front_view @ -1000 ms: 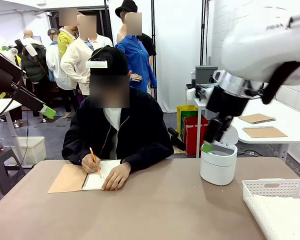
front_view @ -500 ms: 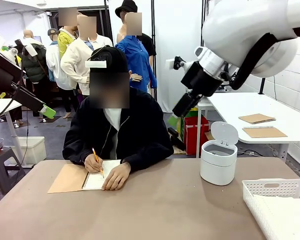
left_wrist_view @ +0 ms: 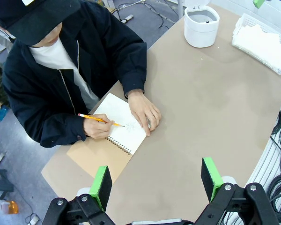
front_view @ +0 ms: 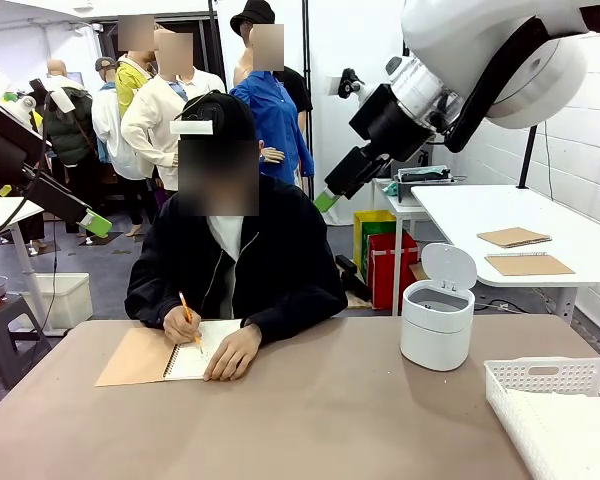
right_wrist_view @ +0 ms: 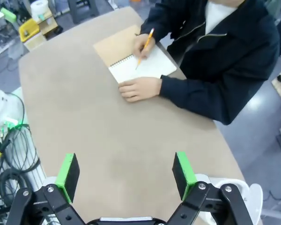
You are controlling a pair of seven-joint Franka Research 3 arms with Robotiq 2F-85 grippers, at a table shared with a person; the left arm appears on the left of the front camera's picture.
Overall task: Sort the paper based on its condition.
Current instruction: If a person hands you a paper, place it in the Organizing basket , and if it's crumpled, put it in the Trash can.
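**Q:** What did the front view show?
**A:** A person at the table's far side wrote with a pencil in a spiral notebook. The right gripper hung high in the air beside the person's shoulder, and the left gripper was raised off the table's left end. The paper lay in a white basket at the near right corner, close to a white bin with its lid up.

**Q:** And the left wrist view?
**A:** The left gripper's jaws stood wide apart with nothing between them, high above the table edge near the notebook. The paper sat heaped in the basket, well away beside the bin.

**Q:** The right wrist view?
**A:** The right gripper's jaws were likewise spread wide and empty, over bare tabletop short of the notebook.
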